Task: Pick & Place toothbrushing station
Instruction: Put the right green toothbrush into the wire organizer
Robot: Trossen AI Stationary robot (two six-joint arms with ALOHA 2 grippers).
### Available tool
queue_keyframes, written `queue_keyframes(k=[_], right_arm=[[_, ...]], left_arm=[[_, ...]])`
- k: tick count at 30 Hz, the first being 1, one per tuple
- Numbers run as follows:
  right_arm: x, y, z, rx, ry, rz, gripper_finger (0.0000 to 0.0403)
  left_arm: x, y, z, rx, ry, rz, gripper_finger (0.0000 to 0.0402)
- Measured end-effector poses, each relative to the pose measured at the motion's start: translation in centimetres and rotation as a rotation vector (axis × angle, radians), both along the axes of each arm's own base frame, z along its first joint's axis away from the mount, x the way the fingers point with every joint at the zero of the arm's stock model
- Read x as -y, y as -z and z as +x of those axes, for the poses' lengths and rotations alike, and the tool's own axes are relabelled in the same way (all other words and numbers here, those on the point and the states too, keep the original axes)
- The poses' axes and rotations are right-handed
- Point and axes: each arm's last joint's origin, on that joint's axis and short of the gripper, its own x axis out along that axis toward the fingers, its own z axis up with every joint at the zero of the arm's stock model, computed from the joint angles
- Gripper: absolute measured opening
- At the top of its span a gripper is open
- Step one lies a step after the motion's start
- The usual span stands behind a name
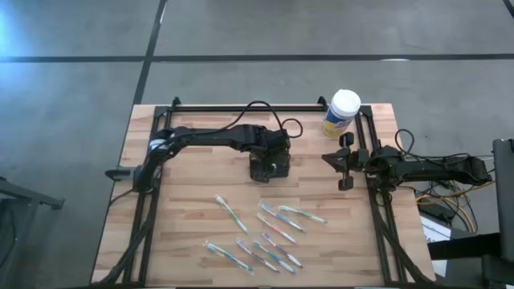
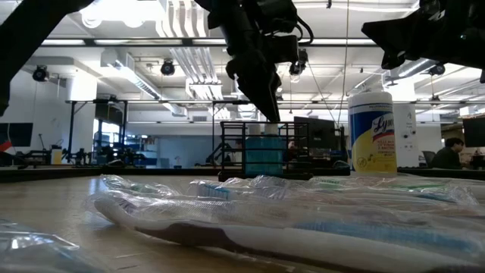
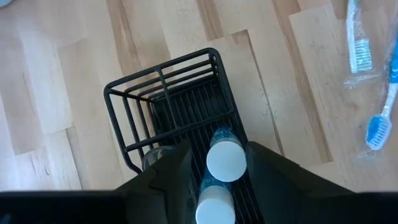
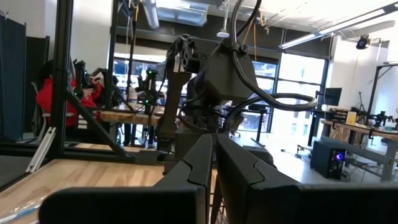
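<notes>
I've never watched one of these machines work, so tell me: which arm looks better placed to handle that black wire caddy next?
The left, probably. Its left gripper hangs directly over the black wire caddy, fingers straddling the end with the white-capped tubes. The right gripper sits shut at the table's right edge, below the white-lidded canister.

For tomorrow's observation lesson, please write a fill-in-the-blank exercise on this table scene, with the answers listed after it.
1. The left gripper is directly above the black wire ____ that stands on the table.
2. The round wipes canister has a ____ lid.
3. The wrapped toothbrushes lie flat on the ____ table.
4. The right gripper, parked near the canister, has its fingers ____.

Missing words: caddy; white; wooden; shut
</notes>
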Motion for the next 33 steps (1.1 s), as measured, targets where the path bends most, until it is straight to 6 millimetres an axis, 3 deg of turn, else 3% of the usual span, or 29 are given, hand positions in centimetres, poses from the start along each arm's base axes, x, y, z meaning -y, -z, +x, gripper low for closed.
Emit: queue_keyframes(k=[3, 9, 13, 17, 21, 25, 29, 33], right_arm=[[0.0, 0.0, 0.0, 0.0, 0.0, 0.0, 0.0018], [0.0, 0.0, 0.0, -0.001, 0.0, 0.0, 0.0018], [0.0, 0.1, 0.0, -0.011, 0.0, 0.001, 0.0018], [0.0, 0.1, 0.0, -0.015, 0.0, 0.002, 0.0018], [0.0, 0.2, 0.1, -0.021, -0.001, 0.006, 0.0018], [0.0, 0.2, 0.1, -0.024, -0.001, 0.006, 0.0018], [0.0, 0.3, 0.1, -0.028, 0.0, 0.004, 0.0018], [0.0, 0.3, 0.1, -0.027, 0.0, 0.005, 0.0018]], left_arm=[[0.0, -1.3, -0.2, -0.008, -0.001, 0.002, 0.0162], [0.3, -6.3, -2.3, -0.075, -0.017, -0.03, 0.0162], [0.9, -9.2, -4.6, -0.072, -0.001, -0.133, 0.0158], [1.3, -11.7, -8.6, 0.051, 0.022, -0.188, 0.0132], [1.0, -10.8, -13.7, 0.252, -0.008, -0.175, 0.008], [0.4, -8.4, -20.4, 0.486, -0.092, -0.148, 0.0017], [0.4, -4.8, -26.1, 0.708, -0.208, -0.151, 0.0008], [1.6, -1.4, -30.0, 0.855, -0.242, -0.193, 0.0004]])
